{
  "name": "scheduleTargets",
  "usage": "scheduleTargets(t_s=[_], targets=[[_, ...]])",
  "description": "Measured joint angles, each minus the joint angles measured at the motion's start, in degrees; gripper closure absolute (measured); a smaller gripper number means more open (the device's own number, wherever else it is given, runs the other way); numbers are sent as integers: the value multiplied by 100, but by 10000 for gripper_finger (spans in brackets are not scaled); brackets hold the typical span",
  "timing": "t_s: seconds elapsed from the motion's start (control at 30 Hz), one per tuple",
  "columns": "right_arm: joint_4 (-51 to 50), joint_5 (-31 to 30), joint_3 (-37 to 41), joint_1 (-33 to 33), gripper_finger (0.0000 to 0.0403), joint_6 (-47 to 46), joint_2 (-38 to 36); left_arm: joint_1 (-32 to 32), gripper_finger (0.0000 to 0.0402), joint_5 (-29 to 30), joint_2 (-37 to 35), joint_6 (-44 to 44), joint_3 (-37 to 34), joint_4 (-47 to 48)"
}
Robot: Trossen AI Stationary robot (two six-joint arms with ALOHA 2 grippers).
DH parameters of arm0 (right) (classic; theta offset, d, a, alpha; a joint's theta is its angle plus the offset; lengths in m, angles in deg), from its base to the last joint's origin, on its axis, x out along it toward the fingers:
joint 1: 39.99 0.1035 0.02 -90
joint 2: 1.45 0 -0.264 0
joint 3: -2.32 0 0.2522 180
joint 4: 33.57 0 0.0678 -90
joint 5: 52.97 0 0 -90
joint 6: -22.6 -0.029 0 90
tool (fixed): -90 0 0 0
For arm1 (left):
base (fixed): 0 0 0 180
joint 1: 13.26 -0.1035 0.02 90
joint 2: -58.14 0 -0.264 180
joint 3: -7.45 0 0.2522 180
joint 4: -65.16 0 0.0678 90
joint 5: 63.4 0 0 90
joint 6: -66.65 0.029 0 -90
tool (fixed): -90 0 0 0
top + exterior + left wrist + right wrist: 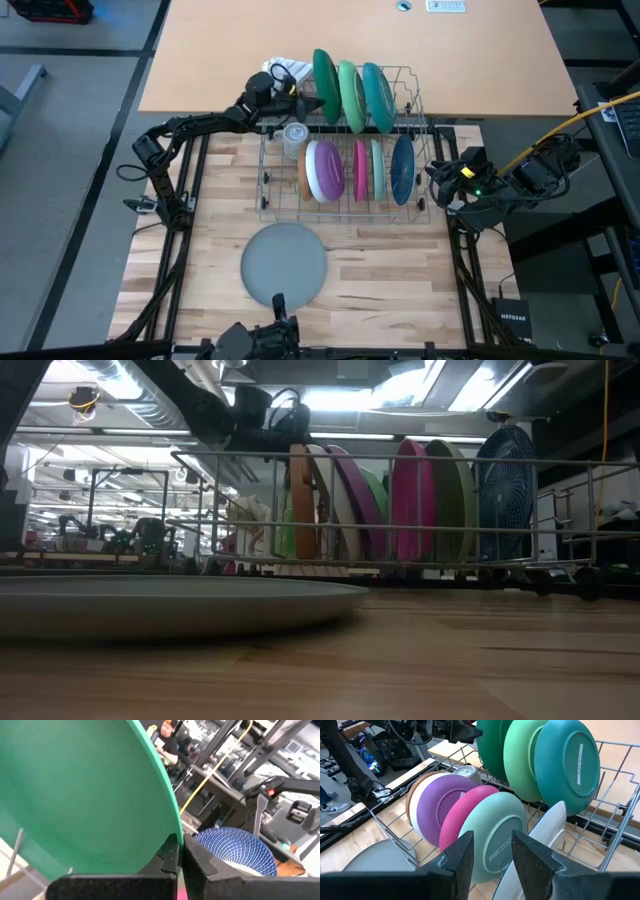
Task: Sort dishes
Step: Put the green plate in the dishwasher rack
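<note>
The left pincer is shut on the rim of the dark green plate, which stands on edge at the back of the rack, just beside the green plate. If the thin rim slips out, the plate could tip and knock that plate, or fall off the rack onto the surface. The right pincer waits with its jaws partly open beside the rack, near the blue plate.
</note>
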State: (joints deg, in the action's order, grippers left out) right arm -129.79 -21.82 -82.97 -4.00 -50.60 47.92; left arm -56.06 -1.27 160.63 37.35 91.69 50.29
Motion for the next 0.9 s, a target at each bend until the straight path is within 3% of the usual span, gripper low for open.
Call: scheduleTargets(t_s=[0.33, 0.7, 0.9], targets=[[3, 0, 0, 0, 267, 0, 0, 2, 385, 21, 0, 198, 0, 433], [9, 0, 0, 0, 267, -2, 0, -20, 292, 227, 0, 291, 0, 740], [11, 123, 0, 0, 267, -4, 0, -243, 275, -97, 0, 146, 0, 724]])
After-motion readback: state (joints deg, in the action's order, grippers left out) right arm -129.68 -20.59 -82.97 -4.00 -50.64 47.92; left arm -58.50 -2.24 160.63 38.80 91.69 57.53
